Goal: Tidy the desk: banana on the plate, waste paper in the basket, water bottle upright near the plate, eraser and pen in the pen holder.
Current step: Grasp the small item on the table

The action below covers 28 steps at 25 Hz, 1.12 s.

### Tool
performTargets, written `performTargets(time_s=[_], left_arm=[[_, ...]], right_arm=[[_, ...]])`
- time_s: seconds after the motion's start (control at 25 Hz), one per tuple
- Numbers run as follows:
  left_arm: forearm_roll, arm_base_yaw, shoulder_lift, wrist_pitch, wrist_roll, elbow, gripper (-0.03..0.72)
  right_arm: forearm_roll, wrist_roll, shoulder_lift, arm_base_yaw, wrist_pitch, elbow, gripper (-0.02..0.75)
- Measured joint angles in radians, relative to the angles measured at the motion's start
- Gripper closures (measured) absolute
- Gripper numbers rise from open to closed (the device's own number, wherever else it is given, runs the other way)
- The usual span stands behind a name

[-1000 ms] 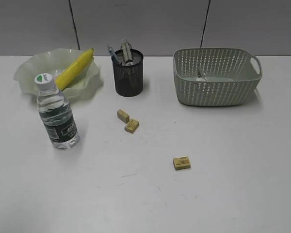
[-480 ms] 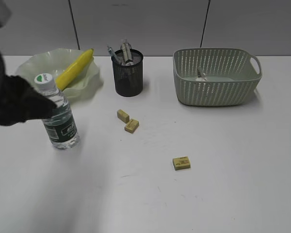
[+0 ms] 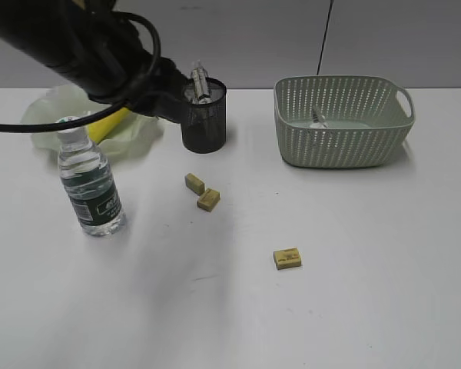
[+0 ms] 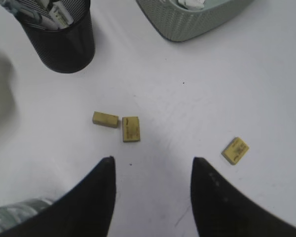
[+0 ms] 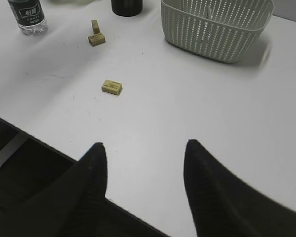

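Note:
My left arm (image 3: 100, 54) reaches in from the upper left over the plate (image 3: 142, 132) and hides most of the banana (image 3: 107, 124). The left gripper (image 4: 153, 160) hangs open and empty above the desk (image 3: 369, 269), short of two erasers (image 4: 105, 119) (image 4: 130, 129); a third eraser (image 4: 236, 150) lies to the right. Pens (image 3: 198, 81) stand in the black pen holder (image 3: 205, 119). The water bottle (image 3: 88, 188) stands upright in front of the plate. Waste paper (image 3: 317, 119) lies in the basket (image 3: 342, 127). My right gripper (image 5: 144, 144) is open and empty over the desk's near edge.
The three erasers (image 3: 194, 183) (image 3: 208, 200) (image 3: 287, 257) lie on bare white desk between the pen holder and the front edge. In the right wrist view the bottle (image 5: 27, 15) and basket (image 5: 217, 27) are far off, and the desk edge drops to dark floor at lower left.
My left arm has swung in from the left edge, up and right over the plate toward the pen holder, now covering most of the banana. Nothing on the desk has moved.

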Motion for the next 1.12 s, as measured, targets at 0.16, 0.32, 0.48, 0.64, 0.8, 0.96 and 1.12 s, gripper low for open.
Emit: performTargets(time_s=[0.16,0.32,0.48,0.64,0.8,0.96,1.12], left_arm=[[-0.007,-0.033,0.107,-0.001,0.0,-0.08,0.318],[0.05,-0.101,0.216,-0.001,-0.031,-0.164,0.318],[0.153,-0.127,0.329,0.06,-0.184,-0.268,0.31],[0.217,-0.127,0.448,0.209,-0.233,-0.399,0.303],[0.235,-0.127,0.561,0.332,-0.256,-0.522,0.303],[0.274,-0.127,0.644,0.394,-0.276,-0.613,0.3],[0.316,-0.127,0.701,0.43,-0.282,-0.658,0.274]], right_arm=[[0.0,0.0,0.0,0.0,0.0,0.0,0.332],[0.0,0.0,0.0,0.0,0.0,0.0,0.333],[0.0,0.0,0.0,0.0,-0.001,0.0,0.333],[0.0,0.0,0.0,0.0,-0.001,0.0,0.333],[0.0,-0.001,0.0,0.0,-0.001,0.0,0.333],[0.0,-0.001,0.0,0.0,-0.001,0.0,0.333],[0.0,-0.001,0.0,0.0,-0.001,0.0,0.333]])
